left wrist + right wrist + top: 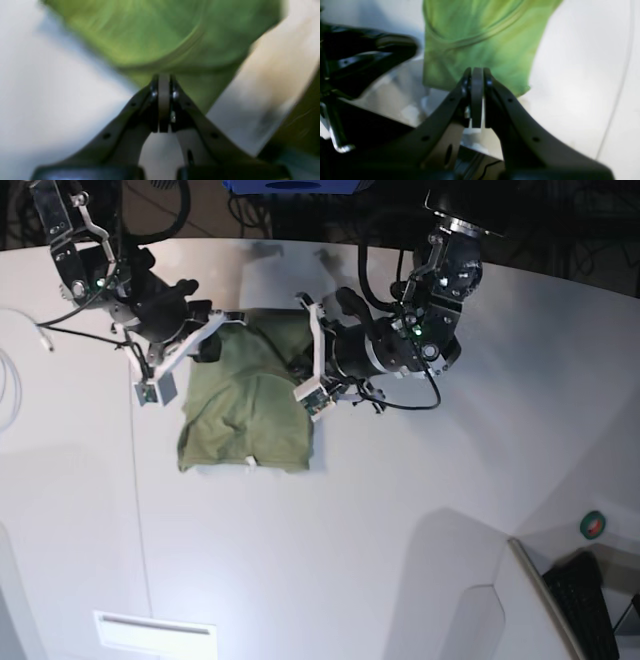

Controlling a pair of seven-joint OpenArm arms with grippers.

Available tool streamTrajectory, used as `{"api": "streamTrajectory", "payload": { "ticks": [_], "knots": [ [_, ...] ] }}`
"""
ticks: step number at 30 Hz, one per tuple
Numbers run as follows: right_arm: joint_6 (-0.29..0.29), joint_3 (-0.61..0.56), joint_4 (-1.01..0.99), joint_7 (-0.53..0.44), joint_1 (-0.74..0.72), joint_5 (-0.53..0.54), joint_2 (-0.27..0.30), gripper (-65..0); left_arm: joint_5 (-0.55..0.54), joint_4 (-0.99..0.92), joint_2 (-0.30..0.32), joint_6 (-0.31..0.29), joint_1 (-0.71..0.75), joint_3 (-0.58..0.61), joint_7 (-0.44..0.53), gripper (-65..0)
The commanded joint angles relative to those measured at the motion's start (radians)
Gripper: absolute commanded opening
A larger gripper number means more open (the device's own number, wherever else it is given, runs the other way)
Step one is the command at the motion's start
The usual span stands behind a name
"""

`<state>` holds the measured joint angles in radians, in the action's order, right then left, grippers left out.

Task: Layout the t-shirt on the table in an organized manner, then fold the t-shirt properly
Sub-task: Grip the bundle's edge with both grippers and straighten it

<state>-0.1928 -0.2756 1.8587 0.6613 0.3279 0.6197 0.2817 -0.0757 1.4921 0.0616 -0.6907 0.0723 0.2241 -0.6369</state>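
Base view — both end effectors, left (300, 350) and right (212, 330), shut but empty over the t-shirt (250, 410) on the table (400, 510)

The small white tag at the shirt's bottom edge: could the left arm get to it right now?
Probably yes: the left gripper looks shut but empty, just over the t-shirt. The tag itself lies uncovered.
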Motion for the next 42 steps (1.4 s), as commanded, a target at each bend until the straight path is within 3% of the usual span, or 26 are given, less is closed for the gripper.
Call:
{"api": "streamTrajectory", "payload": {
  "ticks": [1,10,14,22,25,31,35,42],
  "knots": [
    [0.003,0.005,0.012,-0.018,-0.006,-0.002,0.004,-65.0,-0.016,-0.011,-0.001,-0.007,-0.006,0.004,0.030,-65.0],
    [0.003,0.008,-0.158,-0.022,-0.043,-0.002,0.006,-65.0,-0.020,-0.166,0.025,0.056,-0.027,0.064,0.065,-65.0],
    [0.003,0.008,-0.199,-0.074,-0.043,-0.002,0.006,-65.0,-0.016,-0.209,0.027,0.084,-0.030,0.084,0.067,-65.0],
    [0.003,0.009,-0.259,-0.081,-0.043,-0.002,0.006,-65.0,-0.016,-0.213,0.028,0.084,-0.056,0.074,0.067,-65.0],
    [0.003,0.009,-0.196,-0.077,-0.025,-0.001,0.006,-65.0,-0.020,-0.212,0.028,0.088,-0.070,0.074,0.067,-65.0],
    [-0.009,0.011,0.006,-0.025,-0.016,-0.001,0.041,-65.0,-0.025,0.018,0.020,0.088,-0.044,0.011,0.044,-65.0],
    [-0.069,0.009,0.025,0.012,-0.046,-0.001,0.043,-65.0,-0.025,0.190,0.007,0.088,-0.041,-0.028,-0.056,-65.0],
    [-0.069,0.002,-0.026,0.012,-0.083,-0.001,0.040,-65.0,-0.025,0.204,-0.006,0.087,-0.035,-0.025,-0.096,-65.0]
  ]
}}
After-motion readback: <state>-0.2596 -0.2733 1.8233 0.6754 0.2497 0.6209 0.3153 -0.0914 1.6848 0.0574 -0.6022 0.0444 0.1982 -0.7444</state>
